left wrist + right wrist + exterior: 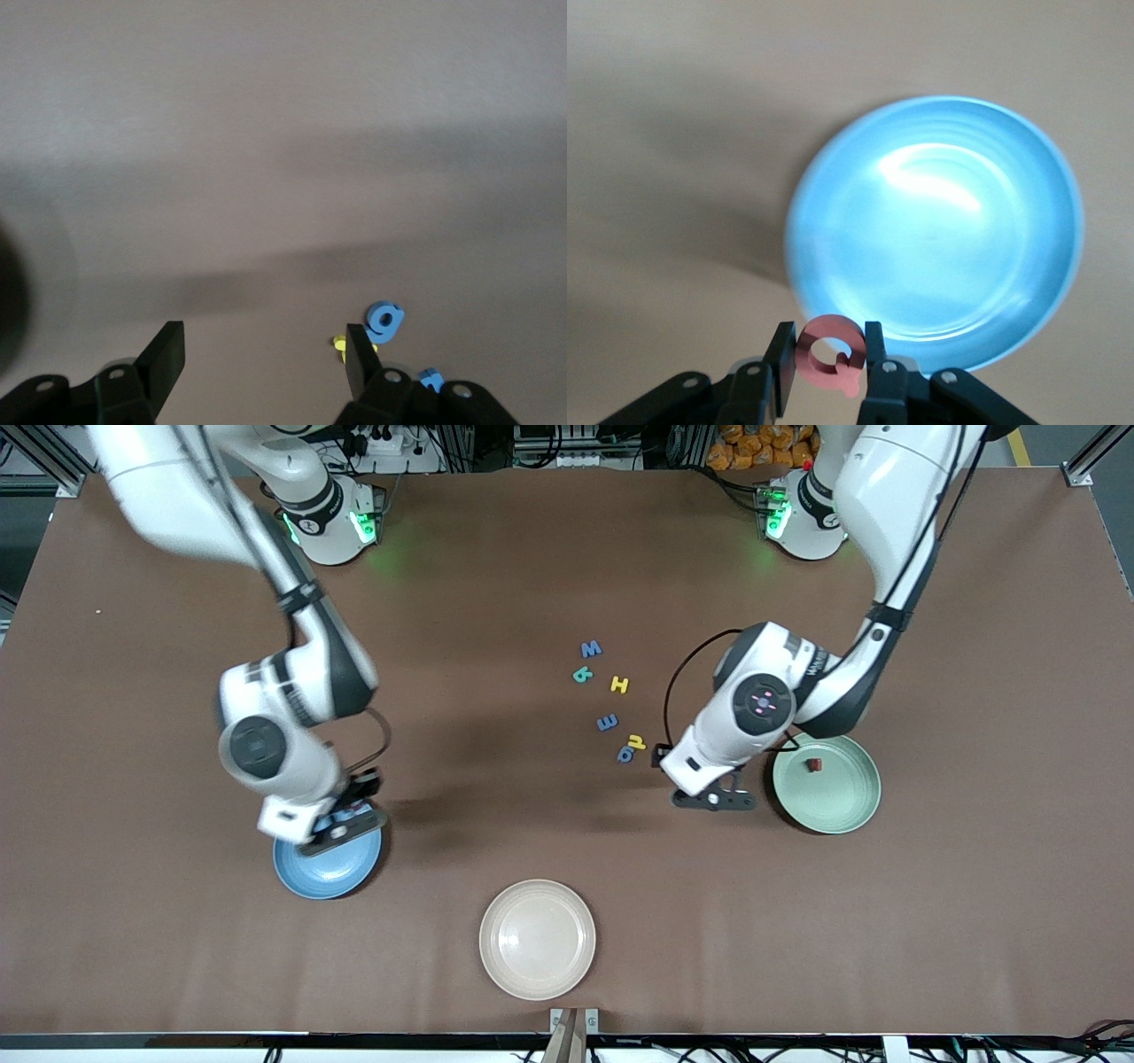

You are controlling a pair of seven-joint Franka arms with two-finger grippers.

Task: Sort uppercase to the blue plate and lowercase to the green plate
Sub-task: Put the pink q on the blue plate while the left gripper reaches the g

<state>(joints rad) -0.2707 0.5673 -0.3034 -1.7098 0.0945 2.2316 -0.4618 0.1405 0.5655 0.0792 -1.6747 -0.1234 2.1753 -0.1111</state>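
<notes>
The right gripper [825,367] is hanging over the blue plate [939,221], its fingers pinching the salmon-red Q [828,352]. The left gripper [264,359] is hovering with fingers spread beside the green plate [842,802], which is holding what is probably the red w [812,763].

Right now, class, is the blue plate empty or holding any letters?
Empty: the right wrist view shows the blue plate bare, with the salmon-red Q held in the right end effector.
</notes>
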